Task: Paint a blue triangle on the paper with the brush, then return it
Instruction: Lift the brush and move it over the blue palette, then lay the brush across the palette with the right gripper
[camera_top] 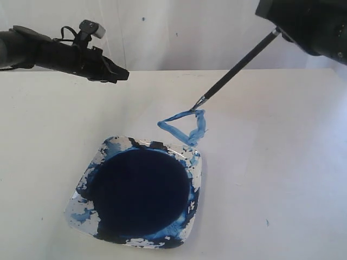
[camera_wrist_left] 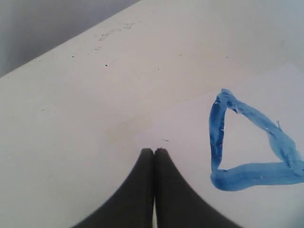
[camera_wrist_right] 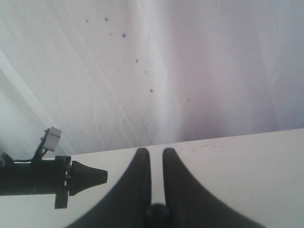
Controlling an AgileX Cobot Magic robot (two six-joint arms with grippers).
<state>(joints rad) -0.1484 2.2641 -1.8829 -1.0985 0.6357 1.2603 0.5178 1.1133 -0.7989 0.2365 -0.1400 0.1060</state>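
The blue triangle (camera_top: 187, 126) is a streaky outline on the white paper (camera_top: 233, 135), just beyond the dish (camera_top: 196, 179). The black-handled brush (camera_top: 238, 65) slants down from the upper right, and its tip (camera_top: 194, 109) meets the triangle's top corner. My right gripper (camera_wrist_right: 156, 154) is shut on the brush, whose round handle end (camera_wrist_right: 156, 211) shows between the fingers. In the exterior view only this arm's dark body (camera_top: 309, 24) shows. My left gripper (camera_top: 123, 73) hovers shut and empty at the upper left. In the left wrist view it (camera_wrist_left: 154, 151) points at the paper (camera_wrist_left: 190, 137) beside the triangle (camera_wrist_left: 247, 147).
The clear square dish holds a wide pool of dark blue paint (camera_top: 140, 190) and smeared edges, near the table's front. A small blue speck (camera_top: 267, 222) lies on the table to the right. A white backdrop with blue spatter (camera_wrist_right: 123, 34) stands behind the table.
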